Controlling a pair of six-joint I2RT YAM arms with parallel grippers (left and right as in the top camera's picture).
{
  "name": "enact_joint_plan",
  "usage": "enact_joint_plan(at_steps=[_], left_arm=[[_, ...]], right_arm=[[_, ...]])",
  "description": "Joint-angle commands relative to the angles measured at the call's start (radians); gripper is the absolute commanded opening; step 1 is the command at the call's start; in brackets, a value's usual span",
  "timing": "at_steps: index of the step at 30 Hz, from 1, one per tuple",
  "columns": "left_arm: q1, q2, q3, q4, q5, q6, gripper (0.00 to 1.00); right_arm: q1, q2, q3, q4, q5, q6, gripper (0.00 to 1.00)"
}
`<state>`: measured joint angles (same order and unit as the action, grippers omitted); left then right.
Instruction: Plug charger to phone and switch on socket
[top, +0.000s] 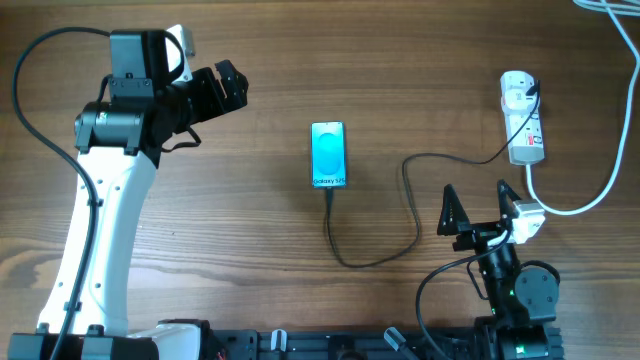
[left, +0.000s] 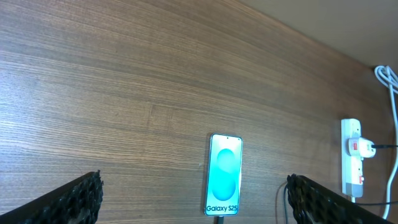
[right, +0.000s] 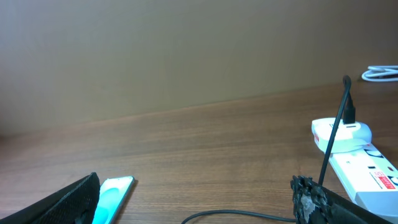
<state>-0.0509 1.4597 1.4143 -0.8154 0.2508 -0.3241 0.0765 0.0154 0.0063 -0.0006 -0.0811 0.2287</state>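
Overhead: left tool (top: 238, 88) and right tool (top: 477, 196) spread wide, empty; charger (top: 328, 220) at phone (top: 328, 154)'s end.

Left arm (top: 100, 230) stood up from 7 o'clock, elbow bent; left gripper (top: 235, 88) at 10 o'clock pointed toward 3, jaws wide apart. Right gripper (top: 478, 208) at 5 o'clock pointed toward 12, jaws spread.

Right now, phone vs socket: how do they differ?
Colour: the phone shows a lit teal screen, while the socket is white with red markings.
Size: the socket is longer than the phone.
Place: the phone lies mid-table, and the socket lies near the table's right edge.
Shared: both lie flat with their long sides roughly parallel, and the black charger runs from one to the other.
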Motion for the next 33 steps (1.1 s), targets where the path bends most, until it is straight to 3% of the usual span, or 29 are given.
enact_joint_plan(at_steps=[1, 11, 14, 23, 27, 30, 33], left_arm=[[0.003, -0.001, 0.001, 0.002, -0.009, 0.002, 1.00], [0.003, -0.009, -0.008, -0.100, -0.037, 0.002, 1.00], [0.003, -0.076, -0.105, -0.132, -0.087, 0.002, 1.00], [0.009, -0.469, -0.631, 0.299, -0.084, 0.006, 1.00], [0.009, -0.637, -0.755, 0.386, -0.062, 0.020, 1.00], [0.009, -0.746, -0.809, 0.431, 0.057, 0.135, 1.00], [0.010, -0.829, -0.851, 0.431, 0.082, 0.200, 1.00]], right_arm=[[0.006, -0.012, -0.001, 0.002, 0.006, -0.019, 1.00], [0.006, -0.012, -0.001, 0.002, 0.006, -0.019, 1.00], [0.006, -0.012, -0.001, 0.002, 0.006, -0.019, 1.00], [0.006, -0.012, -0.001, 0.002, 0.006, -0.019, 1.00], [0.006, -0.012, -0.001, 0.002, 0.006, -0.019, 1.00], [0.006, -0.012, -0.001, 0.002, 0.006, -0.019, 1.00], [0.006, -0.012, -0.001, 0.002, 0.006, -0.019, 1.00]])
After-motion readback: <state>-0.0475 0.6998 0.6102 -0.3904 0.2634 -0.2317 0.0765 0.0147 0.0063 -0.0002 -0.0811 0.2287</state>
